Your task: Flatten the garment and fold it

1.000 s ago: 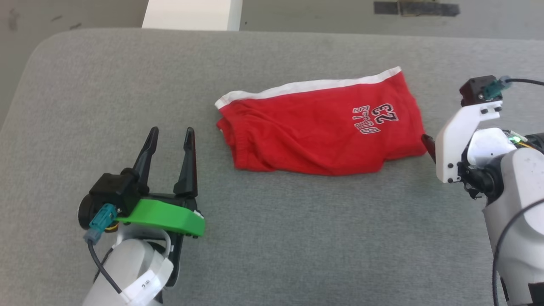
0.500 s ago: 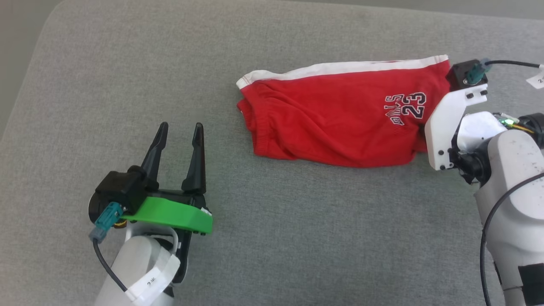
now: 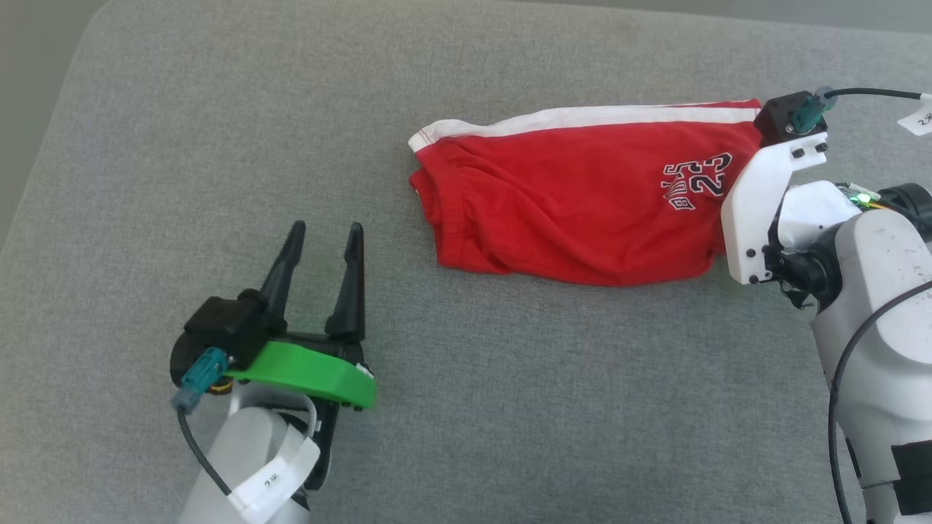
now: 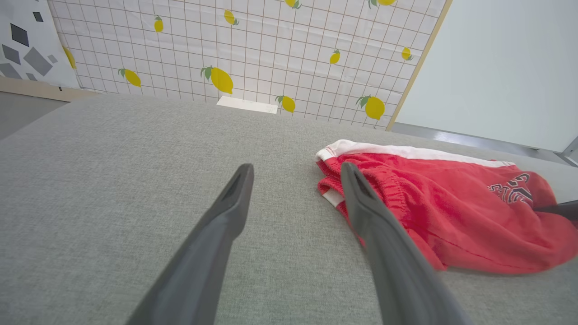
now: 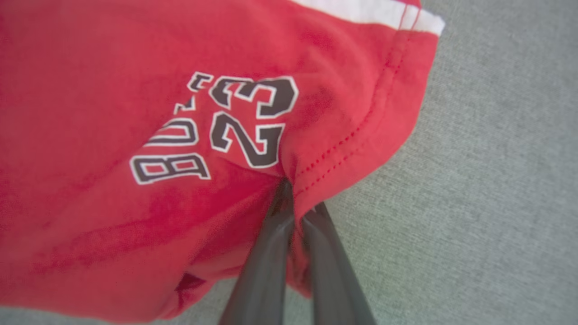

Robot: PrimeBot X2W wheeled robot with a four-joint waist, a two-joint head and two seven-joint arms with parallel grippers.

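Note:
The garment (image 3: 568,196), red shorts with a white stripe along the far edge and "23" lettering, lies crumpled across the grey table. Its elastic waistband end points left. My right gripper (image 5: 295,203) is shut on a fold of red fabric by the stitched hem, just below the lettering (image 5: 244,126); in the head view its white wrist mount (image 3: 757,204) covers the garment's right end. My left gripper (image 3: 325,233) is open over bare cloth, down-left of the waistband. The waistband (image 4: 384,189) sits just right of my left gripper (image 4: 296,171) in the left wrist view.
The grey padded table (image 3: 510,400) has a rounded far-left corner (image 3: 102,29) with floor beyond it. A lemon-print wall (image 4: 253,49) and a pale panel (image 4: 505,67) stand past the far edge. A cable (image 3: 874,93) runs from the right wrist.
The head camera shifted. My right gripper moved from beside the garment's right end onto it and took hold of the hem, bunching the lettering. The left gripper edged slightly toward the garment.

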